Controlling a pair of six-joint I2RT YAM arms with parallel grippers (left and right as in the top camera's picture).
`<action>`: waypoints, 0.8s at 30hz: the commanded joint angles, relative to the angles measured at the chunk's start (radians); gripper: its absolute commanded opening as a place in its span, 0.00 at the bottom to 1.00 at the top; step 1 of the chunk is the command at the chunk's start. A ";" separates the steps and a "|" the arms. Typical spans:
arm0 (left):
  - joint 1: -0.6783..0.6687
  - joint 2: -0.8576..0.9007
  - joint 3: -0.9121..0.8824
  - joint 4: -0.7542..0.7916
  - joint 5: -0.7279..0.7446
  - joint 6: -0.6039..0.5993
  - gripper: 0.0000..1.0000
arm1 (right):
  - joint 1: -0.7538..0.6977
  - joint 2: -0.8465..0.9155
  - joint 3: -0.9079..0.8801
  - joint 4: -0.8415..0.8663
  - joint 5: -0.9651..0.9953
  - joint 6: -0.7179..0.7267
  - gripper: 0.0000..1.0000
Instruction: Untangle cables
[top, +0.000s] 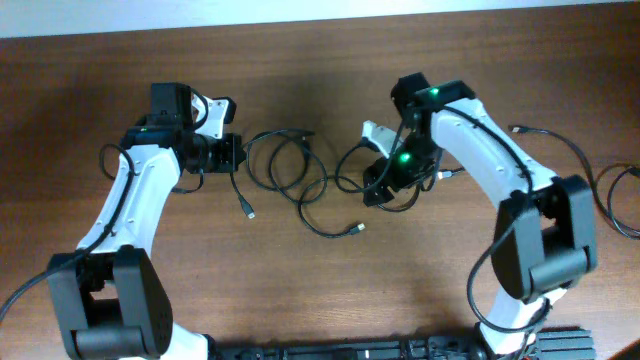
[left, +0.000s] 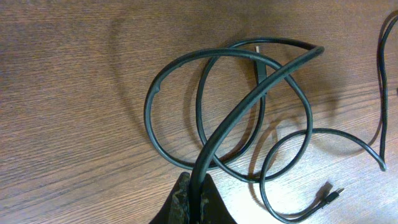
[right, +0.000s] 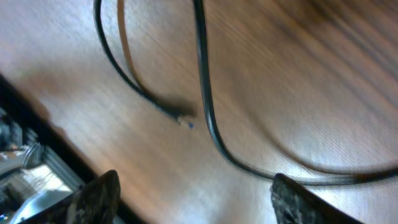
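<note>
Thin black cables (top: 295, 175) lie in loose overlapping loops at the table's middle, with small plugs at the ends (top: 358, 229). My left gripper (top: 236, 152) is shut on one cable at the left side of the loops; the left wrist view shows the cable (left: 249, 99) running out of the pinched fingers (left: 198, 202) over two crossed loops. My right gripper (top: 378, 188) hangs over the right part of the tangle. In the right wrist view its fingers (right: 196, 196) are wide apart with nothing between them, above a cable (right: 208, 106) and a plug end (right: 180, 117).
Another black cable (top: 560, 140) with a plug lies at the right, and a coil (top: 622, 195) at the far right edge. A plug end (top: 247, 209) hangs below the left gripper. The table's front edge shows in the right wrist view (right: 25, 118).
</note>
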 joint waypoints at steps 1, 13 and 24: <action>-0.003 -0.020 0.002 -0.011 -0.003 0.019 0.00 | 0.034 0.055 -0.009 0.068 0.024 -0.013 0.67; -0.003 -0.020 0.002 -0.042 -0.054 0.019 0.00 | -0.190 -0.020 0.429 -0.061 0.145 0.220 0.04; 0.321 -0.020 0.002 -0.060 -0.364 -0.341 0.00 | -0.925 -0.023 1.210 -0.385 0.185 0.519 0.04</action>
